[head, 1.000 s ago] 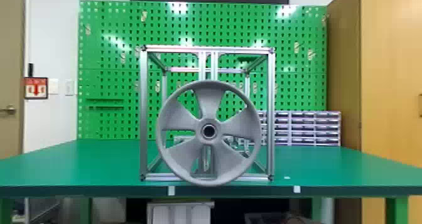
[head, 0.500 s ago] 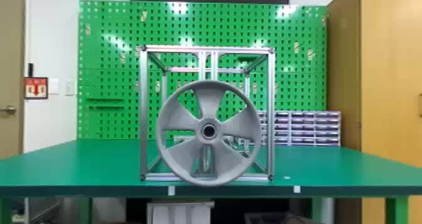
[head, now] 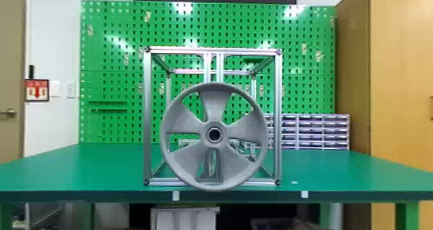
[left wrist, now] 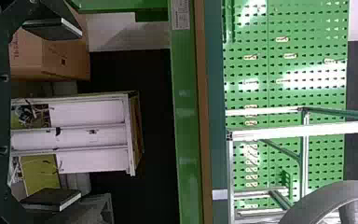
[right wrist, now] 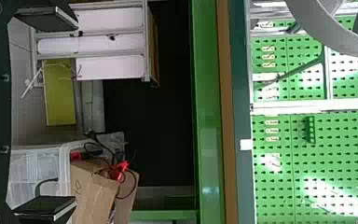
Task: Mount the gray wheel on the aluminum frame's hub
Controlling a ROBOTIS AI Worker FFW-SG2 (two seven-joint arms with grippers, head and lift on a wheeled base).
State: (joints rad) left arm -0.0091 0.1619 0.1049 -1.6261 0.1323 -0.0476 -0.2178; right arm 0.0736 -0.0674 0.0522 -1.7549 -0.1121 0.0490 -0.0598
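Note:
In the head view the gray wheel (head: pixel 214 100) stands upright at the front of the aluminum frame (head: pixel 147 116), its center bore facing me and its lower rim by the frame's bottom bar. The hub behind it is hidden. In the left wrist view my left gripper (left wrist: pixel 53 114) is open with nothing between its fingers; part of the wheel (left wrist: pixel 326 200) and the frame (left wrist: pixel 317 129) are farther off. My right gripper (right wrist: pixel 46 114) is open and holds nothing in the right wrist view, with the wheel's rim (right wrist: pixel 331 37) and the frame (right wrist: pixel 317 105) beyond it.
The frame stands on a green table (head: pixel 80 168), near its front edge. Behind are a green pegboard (head: pixel 112 84) and small drawer units (head: pixel 322 131). Below the table are a white cabinet (left wrist: pixel 88 135), a cardboard box (right wrist: pixel 93 191) with cables, and a clear bin (right wrist: pixel 37 172).

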